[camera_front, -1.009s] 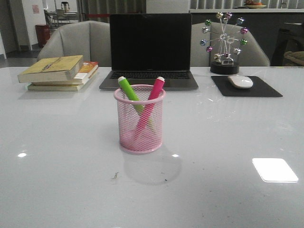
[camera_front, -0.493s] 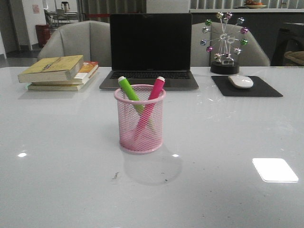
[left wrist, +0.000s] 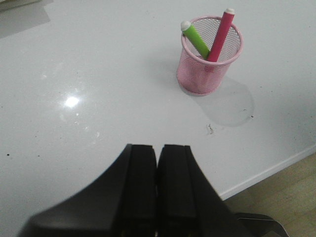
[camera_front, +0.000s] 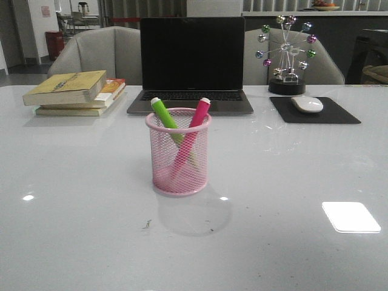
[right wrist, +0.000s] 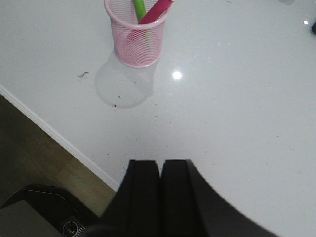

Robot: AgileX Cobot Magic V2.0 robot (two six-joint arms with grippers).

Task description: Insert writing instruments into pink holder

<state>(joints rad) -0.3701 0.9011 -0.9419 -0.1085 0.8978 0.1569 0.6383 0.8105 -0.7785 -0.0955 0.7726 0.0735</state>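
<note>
The pink holder (camera_front: 178, 153) stands upright in the middle of the white table. Inside it lean the lime green marker (camera_front: 165, 117) and the magenta marker (camera_front: 196, 116), crossing each other, whitish ends up above the rim. The left wrist view shows the holder (left wrist: 210, 57) with both markers (left wrist: 196, 39) (left wrist: 221, 30) far from my left gripper (left wrist: 157, 147), which is shut and empty near the table's front edge. My right gripper (right wrist: 159, 162) is also shut and empty, well back from the holder (right wrist: 137, 35). Neither gripper shows in the front view.
A black laptop (camera_front: 191, 63) stands open behind the holder. A stack of books (camera_front: 76, 91) lies at the back left. At the back right are a white mouse (camera_front: 307, 103) on a black pad (camera_front: 313, 110) and a ball ornament (camera_front: 286, 54). The table's front edge (right wrist: 59, 140) runs by both grippers.
</note>
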